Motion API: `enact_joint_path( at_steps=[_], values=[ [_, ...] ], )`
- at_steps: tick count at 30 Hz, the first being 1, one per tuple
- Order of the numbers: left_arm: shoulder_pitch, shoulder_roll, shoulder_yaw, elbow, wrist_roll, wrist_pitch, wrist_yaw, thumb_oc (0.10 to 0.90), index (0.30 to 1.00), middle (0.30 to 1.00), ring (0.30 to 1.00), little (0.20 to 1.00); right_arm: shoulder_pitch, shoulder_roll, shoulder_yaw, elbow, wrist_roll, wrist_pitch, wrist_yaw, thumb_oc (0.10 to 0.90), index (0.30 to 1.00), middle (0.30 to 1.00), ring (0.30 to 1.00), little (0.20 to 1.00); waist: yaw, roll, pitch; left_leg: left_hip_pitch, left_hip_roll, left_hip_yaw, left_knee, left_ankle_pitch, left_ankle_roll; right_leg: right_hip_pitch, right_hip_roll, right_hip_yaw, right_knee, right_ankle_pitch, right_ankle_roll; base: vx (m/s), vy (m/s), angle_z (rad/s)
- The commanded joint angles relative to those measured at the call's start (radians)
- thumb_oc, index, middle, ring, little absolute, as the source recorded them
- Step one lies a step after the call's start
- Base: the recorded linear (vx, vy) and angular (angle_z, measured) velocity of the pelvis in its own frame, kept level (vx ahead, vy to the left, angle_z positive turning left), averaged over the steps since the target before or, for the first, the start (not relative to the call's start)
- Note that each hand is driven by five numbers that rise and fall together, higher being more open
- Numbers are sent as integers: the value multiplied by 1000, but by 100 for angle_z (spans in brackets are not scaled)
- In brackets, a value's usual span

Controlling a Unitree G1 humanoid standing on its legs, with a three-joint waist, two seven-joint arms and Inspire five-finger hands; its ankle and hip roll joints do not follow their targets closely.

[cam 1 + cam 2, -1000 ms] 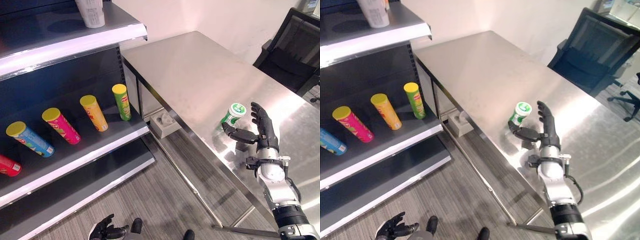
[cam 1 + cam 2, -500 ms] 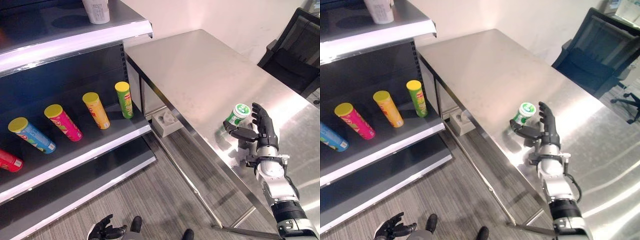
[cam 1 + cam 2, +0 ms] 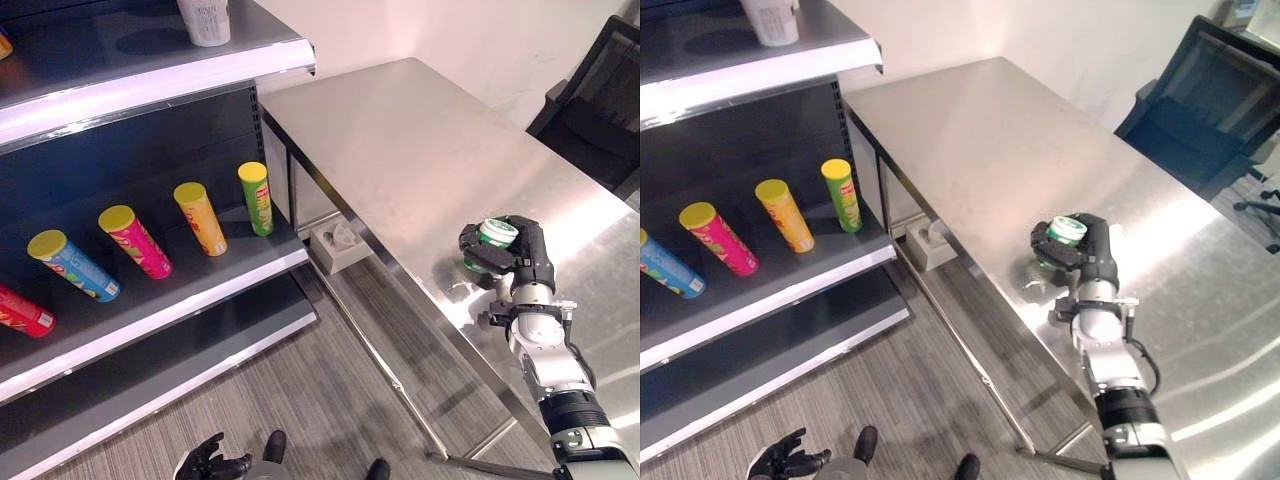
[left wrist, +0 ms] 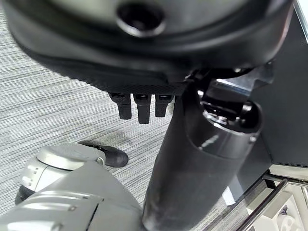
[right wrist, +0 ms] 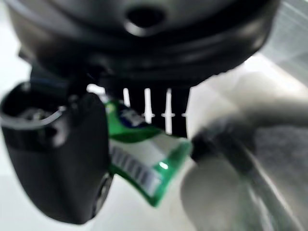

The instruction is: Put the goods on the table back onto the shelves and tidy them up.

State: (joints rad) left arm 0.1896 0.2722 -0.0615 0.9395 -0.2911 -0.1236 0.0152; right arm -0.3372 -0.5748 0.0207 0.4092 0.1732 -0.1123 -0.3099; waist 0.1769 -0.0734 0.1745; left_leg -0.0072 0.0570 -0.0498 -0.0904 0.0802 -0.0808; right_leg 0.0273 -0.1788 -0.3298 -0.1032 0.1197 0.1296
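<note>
You see the small green-and-white cup with a green lid (image 3: 492,240) near the steel bench's (image 3: 400,150) front edge, enclosed by dark fingers (image 3: 478,252).

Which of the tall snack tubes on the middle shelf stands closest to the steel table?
The green tube with the yellow lid, at the row's table end. The orange tube, pink tube, blue tube and red tube lie progressively farther away.

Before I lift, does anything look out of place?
The tubes on the middle shelf stand upright. The right robot hand is curled round the green cup near the table edge. Nothing looks spilled.
</note>
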Motion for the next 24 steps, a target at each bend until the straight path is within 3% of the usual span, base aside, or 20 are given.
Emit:
enact_joint_path(
  at_steps=[1, 12, 21, 24],
  values=[
    [-17, 46, -18, 4, 33, -21, 17, 800, 900, 900, 900, 900, -66, -129, -83, -163, -51, -71, -44, 400, 300, 300, 300, 300, 9, -11, -29, 24, 8, 57, 3, -101, 0, 77, -33, -35, 16, -93, 63, -18, -34, 2],
    [-26, 51, -6, -19, 21, -22, 20, 800, 900, 900, 900, 900, -106, -176, -146, -387, -79, -115, -62, 400, 300, 300, 300, 300, 7, -6, -54, 34, 33, 42, 3, -85, -24, 107, -7, -47, 18, -125, 41, -28, -78, 4],
    [-16, 49, -32, -59, -19, -24, 6, 800, 900, 900, 900, 900, -291, -247, -75, -477, -24, -172, -40, 400, 300, 300, 300, 300, 50, 3, -51, -12, 92, -45, 3, -13, -84, 124, 70, -79, 16, -184, -11, -66, -172, 26],
    [-10, 49, -45, -86, -48, -24, 1, 800, 900, 900, 900, 900, -394, -273, -27, -486, 2, -185, -37, 400, 300, 300, 300, 300, 83, 18, -29, -48, 116, -89, 5, 32, -112, 127, 98, -105, 16, -208, -32, -123, -141, 33]
  ],
)
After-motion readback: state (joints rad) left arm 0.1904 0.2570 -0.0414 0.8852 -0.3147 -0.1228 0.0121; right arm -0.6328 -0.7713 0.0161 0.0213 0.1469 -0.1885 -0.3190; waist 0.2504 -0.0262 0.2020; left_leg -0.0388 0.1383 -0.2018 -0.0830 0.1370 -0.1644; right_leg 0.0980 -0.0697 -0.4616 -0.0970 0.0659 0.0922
